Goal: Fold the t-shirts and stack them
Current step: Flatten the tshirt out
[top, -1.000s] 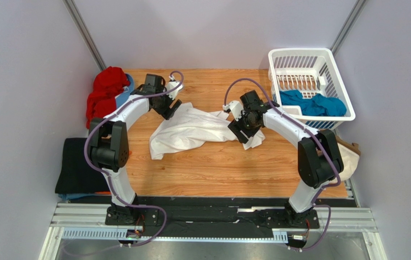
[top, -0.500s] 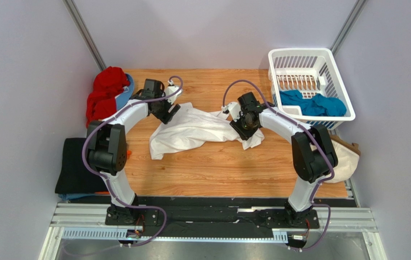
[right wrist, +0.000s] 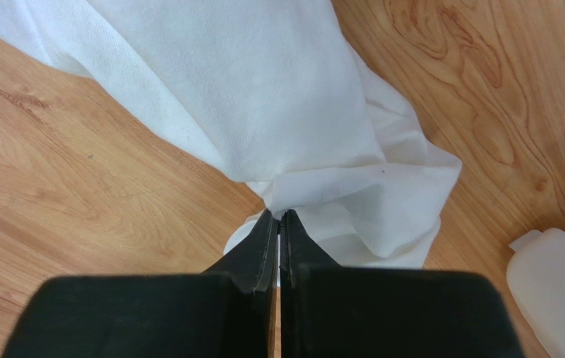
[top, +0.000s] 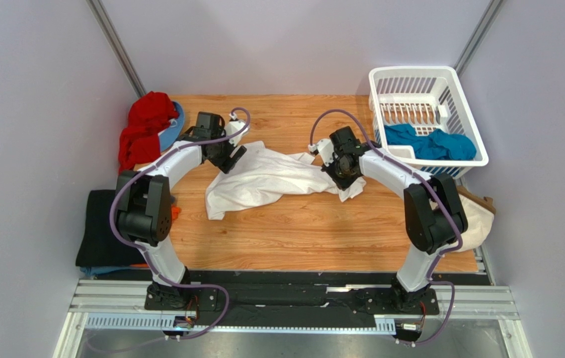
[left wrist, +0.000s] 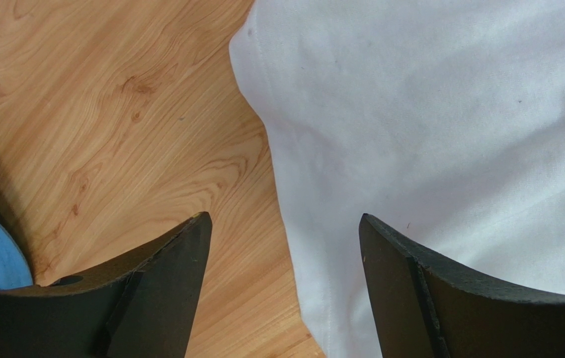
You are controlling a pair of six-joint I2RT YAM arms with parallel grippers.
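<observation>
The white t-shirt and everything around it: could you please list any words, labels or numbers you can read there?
None can be read.
The white t-shirt shows only plain cloth in all three views, with no print facing a camera.
The white basket bears no legible mark.

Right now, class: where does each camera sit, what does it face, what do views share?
Top external: above and behind, facing down on wooden table; left arm, right arm show.
Left wrist: faces down past open left tool onto white cloth t-shirt's edge.
Right wrist: faces down; right tool pinches that t-shirt.
All share the t-shirt.
</observation>
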